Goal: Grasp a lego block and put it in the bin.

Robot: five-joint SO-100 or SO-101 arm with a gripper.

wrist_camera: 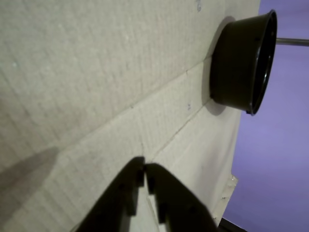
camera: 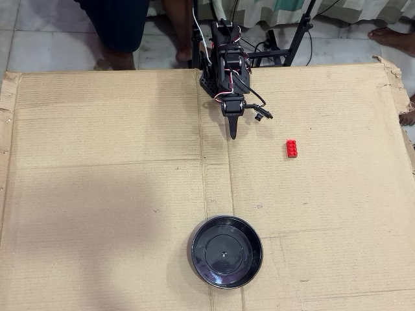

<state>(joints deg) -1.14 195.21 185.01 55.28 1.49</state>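
The block (camera: 292,148) lies flat on the cardboard (camera: 104,194), studs up, its long axis running up-and-down in the overhead view, roughly in line with the gripper's own pointing direction. Taking the bin (camera: 227,252) as the landmark, the block sits well apart from it, up and to the right in the overhead view, with bare cardboard between. The bin is upright on the cardboard and holds nothing; its glossy black floor shows concentric rings. In the wrist view the bin (wrist_camera: 239,63) appears from the side, at the upper right, and its inside cannot be seen from there. The gripper (camera: 233,133) hangs straight up from the bin in the overhead view, far from it, and to the left of the block, not touching it. In the wrist view the gripper (wrist_camera: 145,166) has its jaws closed tip to tip, with nothing between them.
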